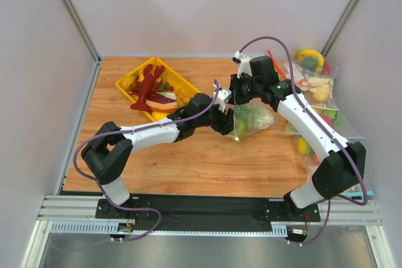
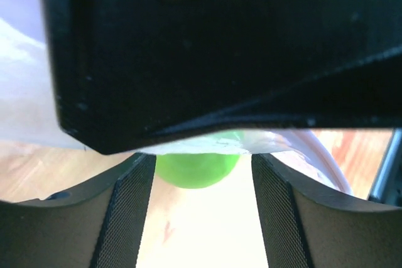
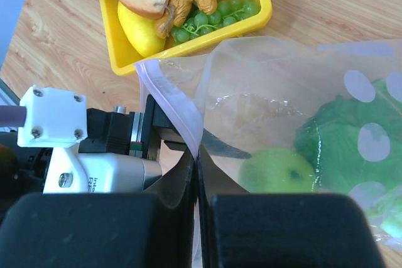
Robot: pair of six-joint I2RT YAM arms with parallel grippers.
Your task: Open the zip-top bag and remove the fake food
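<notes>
Your left gripper (image 2: 202, 177) has its jaws apart with nothing in them, and it is pushed into the mouth of the zip-top bag (image 3: 264, 73). Your right gripper (image 3: 198, 183) is clamped on the bag's lip at the pale zip strip (image 3: 173, 101), holding that mouth up.

The coming move turns on the small green fruit (image 3: 276, 171). It lies inside the bag straight ahead of the left fingers, centred in the gap between them and just past the tips. You cannot tell whether either pad touches it, and a fold of film hangs across its top. Deeper in the bag, just beside the fruit and away from the mouth, sits the lettuce head (image 3: 348, 139).

The bag lies across the middle of the table (image 1: 207, 161). Its long axis runs from the mouth, which faces your left arm, out toward the right arm's side. Your left arm is therefore the nearer one and is lined up along that axis. You likely need only a short straight advance before closing on the fruit.

The red lobster (image 1: 147, 83) lies outside the bag on the yellow tray (image 3: 257, 20), well apart at the far left.
</notes>
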